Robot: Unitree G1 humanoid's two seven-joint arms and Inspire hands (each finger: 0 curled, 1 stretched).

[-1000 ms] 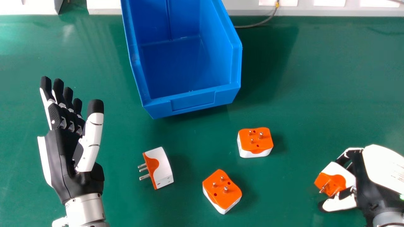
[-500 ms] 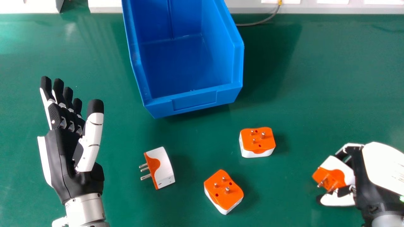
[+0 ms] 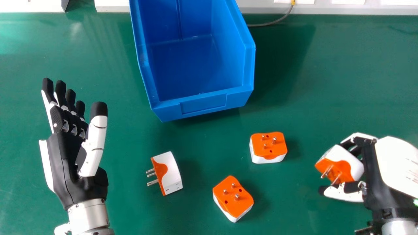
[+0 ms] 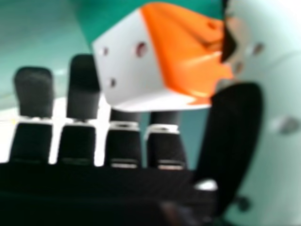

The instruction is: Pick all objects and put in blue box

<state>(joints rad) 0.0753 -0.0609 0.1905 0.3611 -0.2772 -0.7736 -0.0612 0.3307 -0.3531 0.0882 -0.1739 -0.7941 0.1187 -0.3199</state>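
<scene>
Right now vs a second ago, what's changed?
The right hand, still holding its adapter, moved forward and slightly left, nearer the box. Nothing newly gripped or released. Unchanged: box, three loose adapters on the table, open left hand.

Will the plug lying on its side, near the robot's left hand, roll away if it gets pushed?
The plug on its side probably won't roll far, because its sides look flat, though its curved back might let it rock a little. Its metal pins stick out toward the left hand, so they could catch a finger. It looks like stiff plastic, so it likely won't squish.
</scene>
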